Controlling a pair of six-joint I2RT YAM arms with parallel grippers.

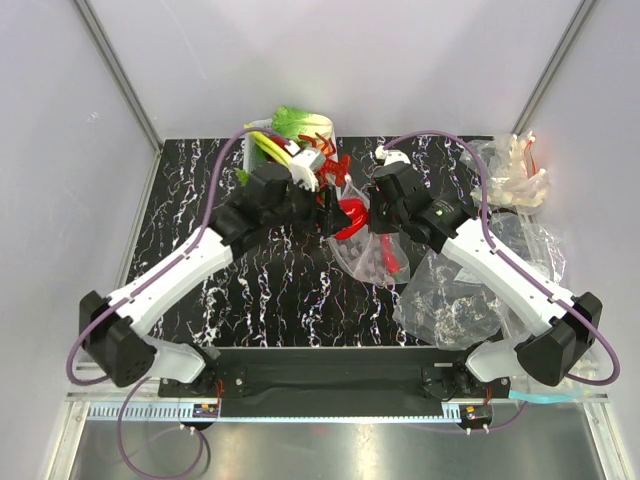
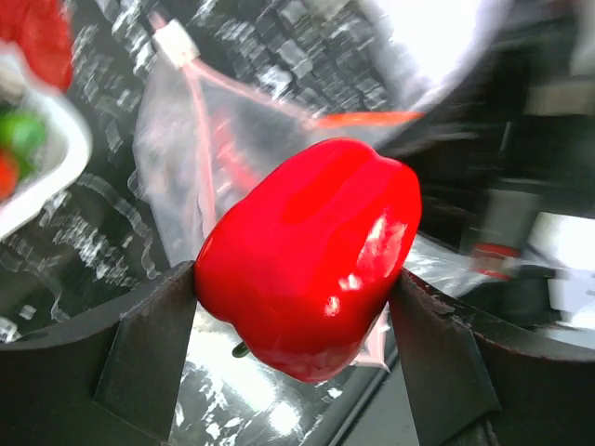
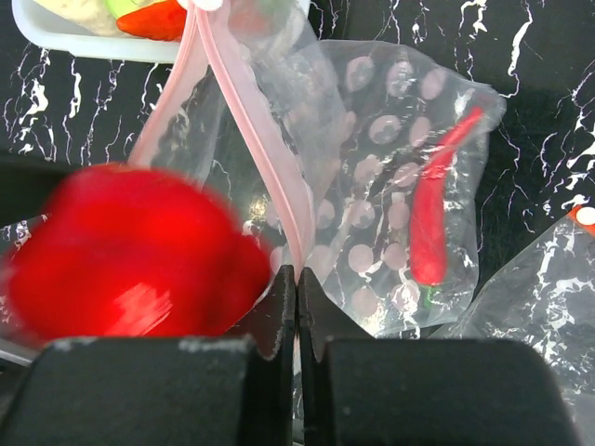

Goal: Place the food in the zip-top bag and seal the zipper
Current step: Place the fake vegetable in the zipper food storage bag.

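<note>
Red pepper (image 2: 311, 255), gripped by the left fingers (image 2: 149, 344), hangs just beside the zip-top bag's (image 3: 390, 186) mouth; right fingers (image 3: 275, 311) pinch the zipper (image 3: 251, 139).

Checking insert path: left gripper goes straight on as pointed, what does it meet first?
Probably the zip-top bag, at its pink zipper, just past the held red pepper; depth unclear.
</note>
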